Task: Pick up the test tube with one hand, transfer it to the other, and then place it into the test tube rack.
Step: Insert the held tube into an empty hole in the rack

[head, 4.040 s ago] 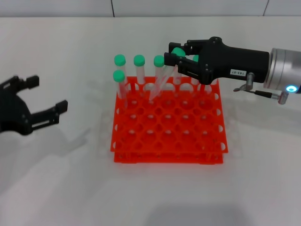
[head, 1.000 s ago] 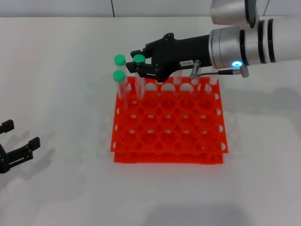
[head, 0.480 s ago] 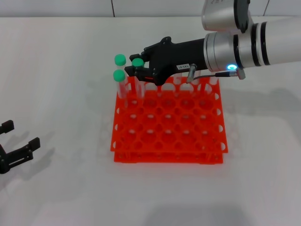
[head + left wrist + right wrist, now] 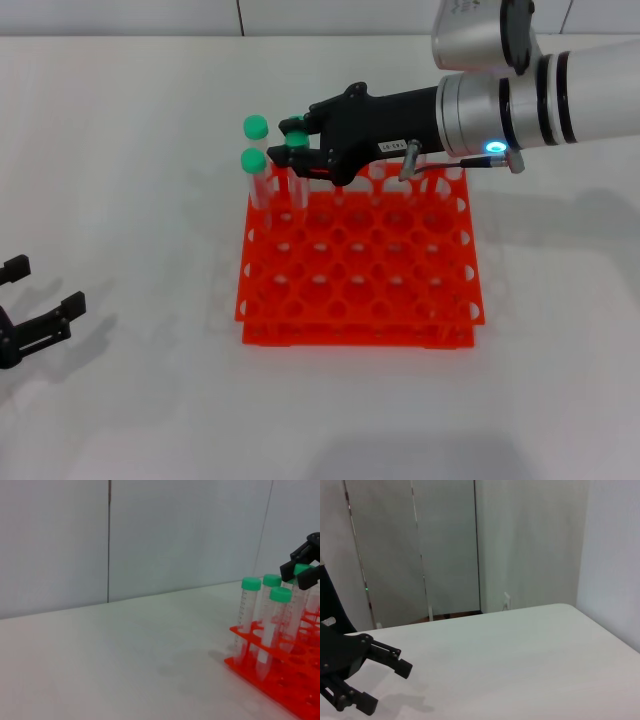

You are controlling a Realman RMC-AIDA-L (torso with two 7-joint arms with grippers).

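Test tube: the slim clear plastic test tube with a round green screw cap (image 4: 297, 138) sits pinched just under its cap between the fingers of the right tool (image 4: 300, 148), over the far left part of the rack.
Right tool: black, two-fingered, with a small white printed label, on a silver wrist with a blue light; it reaches in from the right, its fingers pressed onto the test tube.
Tube axis: long axis close to upright, cap up, rounded bottom down into a second-row hole of the bright orange square plastic test tube rack (image 4: 357, 290); how deep it sits I cannot tell.
Neighbours: two other green-capped tubes (image 4: 254, 160) stand just beside it on the rack's left edge.
Left tool: black, unlabelled, fingers spread, parked low over the white table (image 4: 130, 120), well apart from the rack (image 4: 30, 315).
Risk: if the tube is slightly tilted when released, its tip may catch on the lower tier and lean; I judge the tool's fingers could also nudge the close neighbouring tubes on withdrawal.
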